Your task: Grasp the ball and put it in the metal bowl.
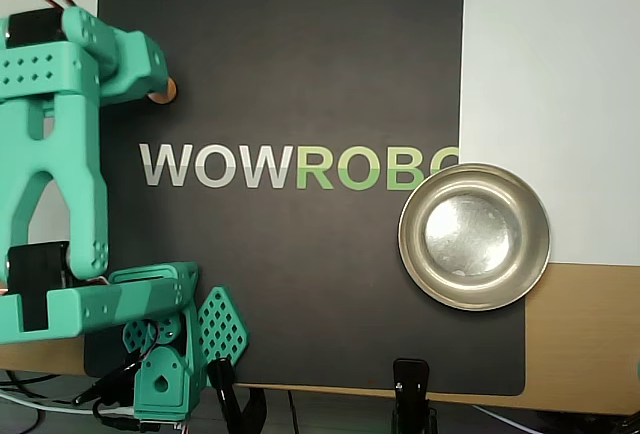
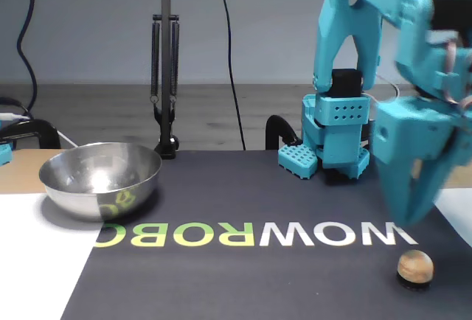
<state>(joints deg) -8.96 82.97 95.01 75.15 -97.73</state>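
The ball point(image 2: 415, 266) sits on the dark mat point(image 2: 243, 276) near the right edge of the fixed view, just below and right of the first "W" of the printed lettering point(image 2: 251, 234), which reads reversed from this side. It is a smooth tan-orange sphere, so it has no long axis and points no particular way; a small dark shadow or pad shows under it. In the overhead view only a sliver of the ball point(image 1: 168, 90) peeks out at the far left, beside the teal gripper housing and above the "W" of the lettering point(image 1: 297, 165).

The gripper point(image 2: 408, 217) hangs just above the ball in the fixed view, tips pointing down, not touching it. Its fingers are blurred there and merge into one tapering shape (the overhead view hides them under the housing), and they are closed.

The teal arm point(image 1: 55, 174) rises along the left side of the overhead view, its base point(image 2: 333, 143) standing at the far edge of the mat in the fixed view.

The metal bowl point(image 2: 100, 178) rests well apart from the ball, at the left of the fixed view, straddling the mat's edge and the white sheet point(image 2: 37, 261). In the overhead view the bowl point(image 1: 474, 237) lies at right, covering the end of the lettering, with nothing inside.
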